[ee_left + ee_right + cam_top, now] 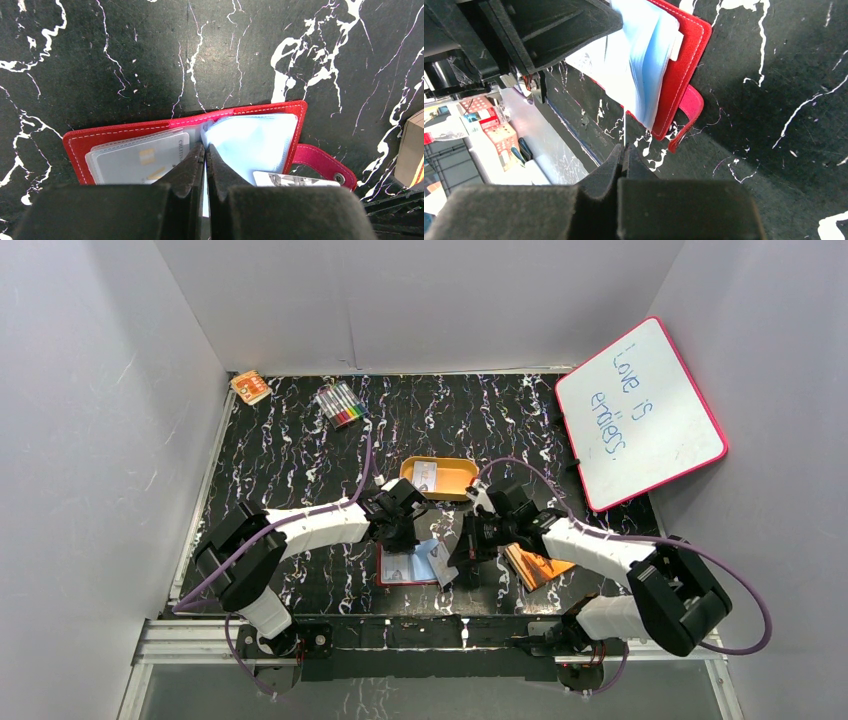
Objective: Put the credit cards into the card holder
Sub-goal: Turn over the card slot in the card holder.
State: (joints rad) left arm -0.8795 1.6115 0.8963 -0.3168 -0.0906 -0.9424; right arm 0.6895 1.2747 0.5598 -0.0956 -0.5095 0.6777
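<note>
Card holder (125,134): red stitched leather, clear pockets (255,142); L fingers (185,170) tight together, R fingers (604,167) pinching thin card (441,562).

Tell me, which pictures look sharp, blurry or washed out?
Top view: evenly lit, sharp, whiteboard writing readable. Left wrist: wallet crisp, its clear sleeves glaring pale blue, left gripper a dark blur. Right wrist: right gripper blurred, card edge-on as a thin line, room behind washed out.

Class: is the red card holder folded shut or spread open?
Spread open: the card holder shows its clear pockets, and its tab hangs unfastened.
</note>
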